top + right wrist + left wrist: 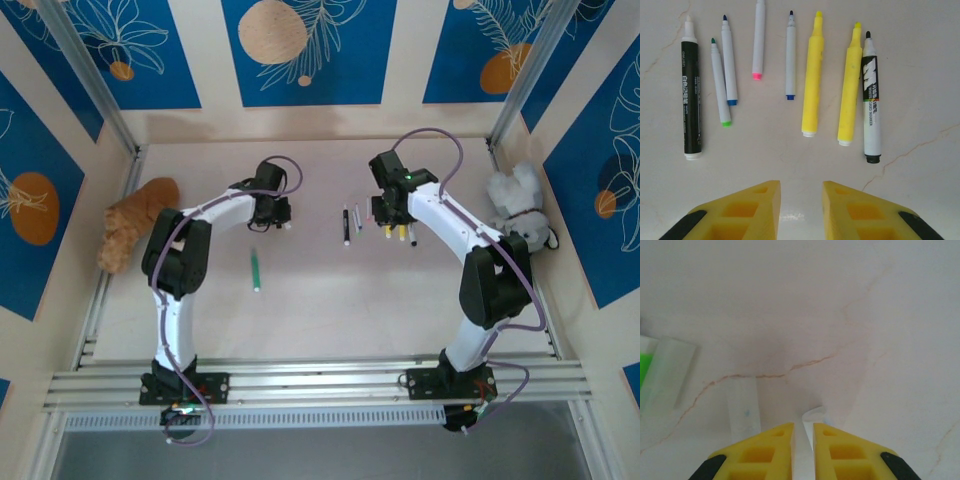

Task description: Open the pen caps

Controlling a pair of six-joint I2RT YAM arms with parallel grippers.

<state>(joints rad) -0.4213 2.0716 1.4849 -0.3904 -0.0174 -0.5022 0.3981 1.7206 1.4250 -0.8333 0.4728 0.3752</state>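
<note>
Eight pens (811, 80) parallel, visible tips away from right hand (801, 187).

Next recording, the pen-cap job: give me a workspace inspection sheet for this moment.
Surface: pale veined table.
Job's things: eight pens in a row, visible tips bare; green pen lying apart; translucent cap-like piece on the table.
Clutter: brown plush left, white plush right.
Grippers: left gripper shut on thin white piece; right gripper open, empty, near the row.
Cables: purple cables looped along both arms, unsnagged.
Surroundings: blue-and-cream patterned walls, aluminium rails in front.
</note>
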